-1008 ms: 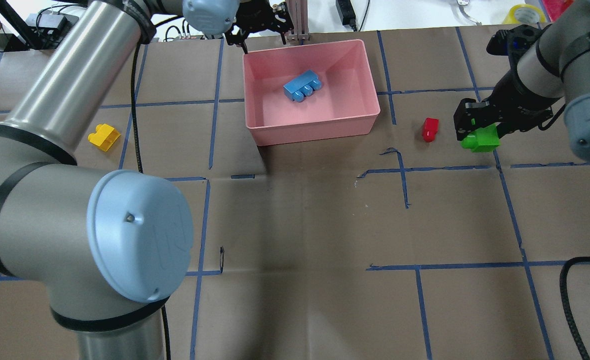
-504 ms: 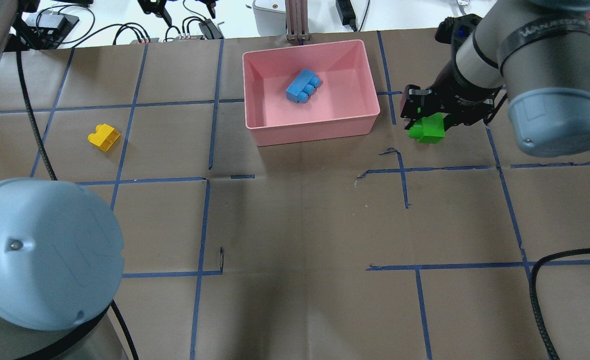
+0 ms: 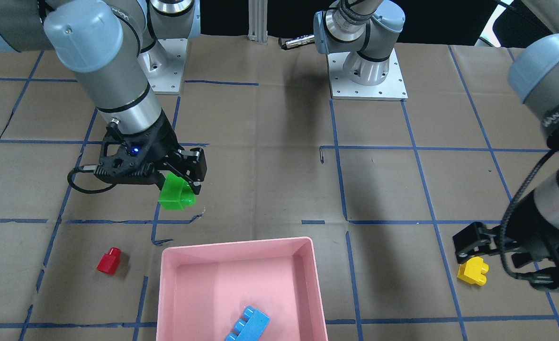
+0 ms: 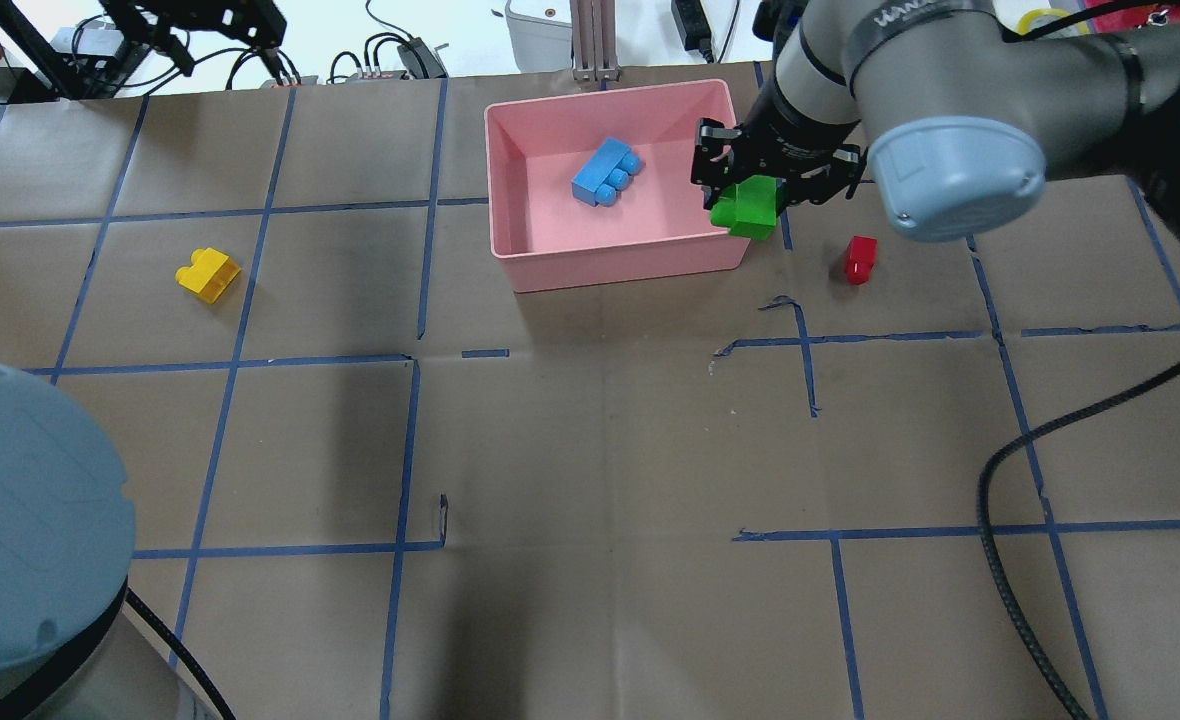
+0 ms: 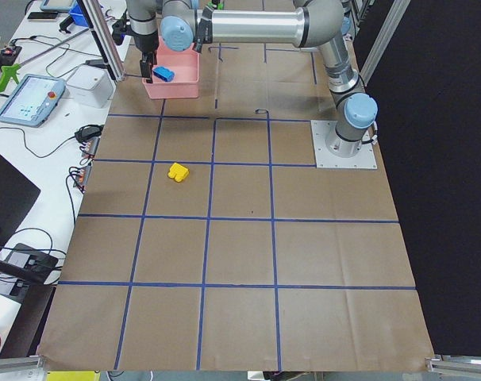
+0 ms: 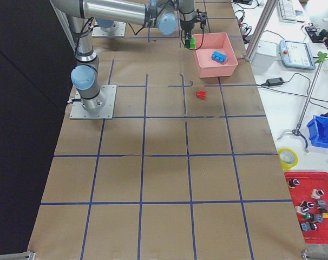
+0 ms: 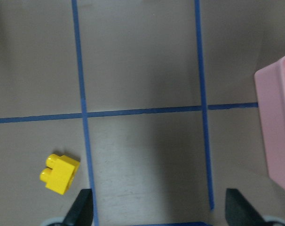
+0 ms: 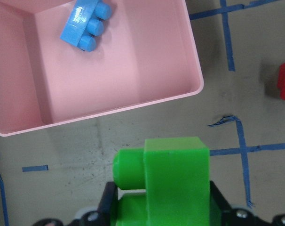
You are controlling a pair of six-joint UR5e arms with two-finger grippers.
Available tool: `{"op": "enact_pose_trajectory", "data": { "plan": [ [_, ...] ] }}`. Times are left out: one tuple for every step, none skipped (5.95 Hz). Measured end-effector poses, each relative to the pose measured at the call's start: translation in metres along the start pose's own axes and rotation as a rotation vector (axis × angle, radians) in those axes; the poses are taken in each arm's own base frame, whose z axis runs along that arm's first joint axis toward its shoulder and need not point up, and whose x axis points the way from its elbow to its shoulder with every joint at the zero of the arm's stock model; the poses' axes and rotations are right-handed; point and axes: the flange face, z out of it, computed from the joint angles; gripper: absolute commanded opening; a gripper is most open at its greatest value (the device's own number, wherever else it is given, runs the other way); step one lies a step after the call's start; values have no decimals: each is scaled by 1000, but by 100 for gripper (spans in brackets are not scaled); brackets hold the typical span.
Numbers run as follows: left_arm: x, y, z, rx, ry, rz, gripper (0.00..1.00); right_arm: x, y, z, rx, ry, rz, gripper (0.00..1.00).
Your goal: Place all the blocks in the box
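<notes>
One of four in: the blue three-stud brick (image 4: 605, 172) sits in the pink box (image 4: 622, 268). My right jaws grip the green brick (image 4: 745, 208), aloft at the box's lower-right corner in the overhead view, and I don't think it's over the wall yet. The red brick (image 4: 859, 259) and yellow brick (image 4: 208, 273) wait on the desk (image 4: 590, 450), left jaws gaping high above it. Plenty of bare box floor.

Green block (image 3: 176, 197), apparently black right gripper (image 3: 179, 184)
</notes>
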Motion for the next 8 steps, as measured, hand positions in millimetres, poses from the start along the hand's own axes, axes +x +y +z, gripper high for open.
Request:
{"op": "enact_pose_trajectory", "data": {
  "plan": [
    [-49,20,8,-20,0,92,99,-20,-27,25,-16,-7,-6,20],
    [-89,34,16,-33,7,212,99,-37,-55,56,-34,-14,-16,23],
    [-113,41,23,-42,16,335,99,-56,-75,84,-44,-19,-35,43],
    [-123,44,33,-46,34,431,99,-72,-90,102,-41,-25,-53,99],
    [-126,47,47,-42,57,475,99,-85,-106,110,-23,-32,-64,100],
    [-129,48,74,-30,62,484,99,-92,-121,113,-5,-33,-69,100],
    [-130,50,109,-16,53,486,99,-95,-130,114,4,-30,-72,100],
    [-130,50,142,2,44,484,99,-95,-133,117,4,-26,-76,100]
  ]
}}
